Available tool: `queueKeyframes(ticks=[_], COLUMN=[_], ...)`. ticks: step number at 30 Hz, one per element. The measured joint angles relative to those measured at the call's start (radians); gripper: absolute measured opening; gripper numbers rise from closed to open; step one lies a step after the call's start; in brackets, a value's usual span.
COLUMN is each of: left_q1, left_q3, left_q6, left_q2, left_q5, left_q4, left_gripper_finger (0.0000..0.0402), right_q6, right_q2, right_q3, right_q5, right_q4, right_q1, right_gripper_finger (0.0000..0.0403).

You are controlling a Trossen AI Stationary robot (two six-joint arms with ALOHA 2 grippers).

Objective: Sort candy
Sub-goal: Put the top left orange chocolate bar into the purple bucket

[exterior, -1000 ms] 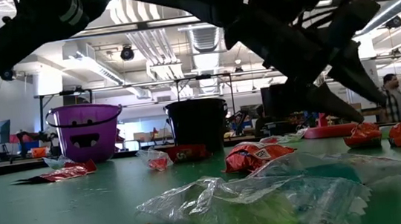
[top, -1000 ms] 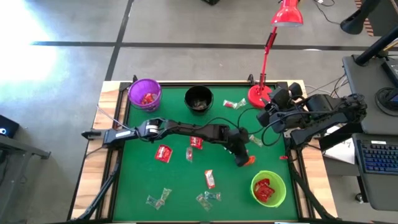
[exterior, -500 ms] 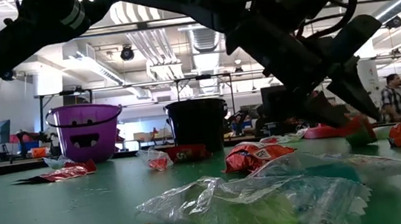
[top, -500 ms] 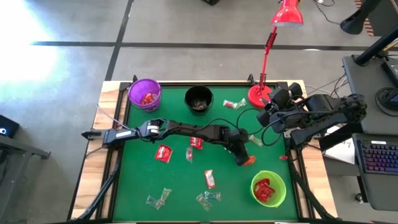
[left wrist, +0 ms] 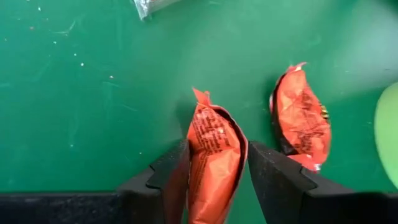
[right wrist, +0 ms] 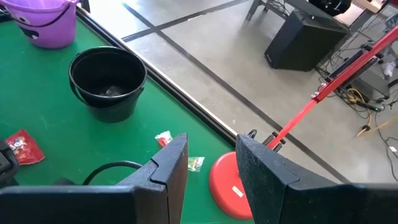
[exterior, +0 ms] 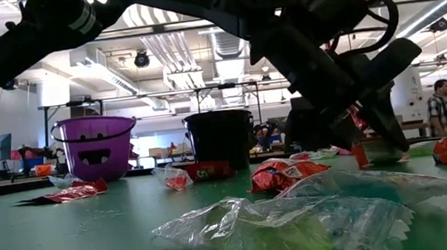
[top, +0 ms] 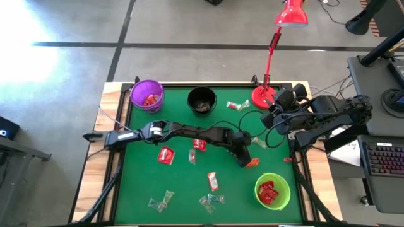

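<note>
An orange-wrapped candy (left wrist: pixel 214 149) lies on the green table, right of centre, with a second orange candy (left wrist: pixel 301 118) beside it. My left gripper (left wrist: pixel 214 171) is low over the first one, open, one finger along each of its long sides. In the high view this is my left gripper (top: pixel 247 161) up and to the left of the green bowl (top: pixel 273 191). More candy lies scattered: red pieces (top: pixel 165 155), clear and greenish ones (top: pixel 211 200). My right gripper (right wrist: pixel 211 146) hangs open and empty, high over the table's far right corner. My left gripper slants down with its two fingers (left wrist: pixel 171 177) lying along the orange candy, one at each long side (left wrist: pixel 233 155). The candy lies on the table and reaches back between the fingers. Whether the fingers touch the wrapper, I cannot tell.
A purple bowl (top: pixel 147 94) holding red candy and a black bowl (top: pixel 202 101) stand along the far edge. The green bowl at the near right holds red candy. A red lamp's base (top: pixel 262 96) sits at the far right. A person stands in the room beyond (exterior: pixel 443 114).
My left gripper has sunk toward the table and tipped a little steeper, coming down around the orange candy, which now lies between its fingers.
</note>
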Motion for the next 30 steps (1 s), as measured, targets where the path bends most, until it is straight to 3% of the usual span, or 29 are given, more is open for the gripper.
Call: queueKeyframes(ticks=[13,17,30], left_q1=[0.001,0.001,0.048], left_q3=[0.015,0.080,0.080], left_q6=[0.142,0.193,0.268], left_q2=[-0.002,-0.002,-0.111], left_q5=[-0.012,-0.011,-0.022], left_q4=[-0.024,-0.108,-0.232], left_gripper_finger=[0.0011,0.0008,0.0008], right_q6=[-0.010,-0.009,-0.007], right_q2=[0.000,-0.001,-0.002], right_q3=[0.000,0.000,-0.003], right_q5=[0.006,0.008,0.009], right_q4=[-0.005,-0.010,-0.029], right_q1=[0.000,0.000,0.000], right_gripper_finger=[0.0128,0.0128,0.0128])
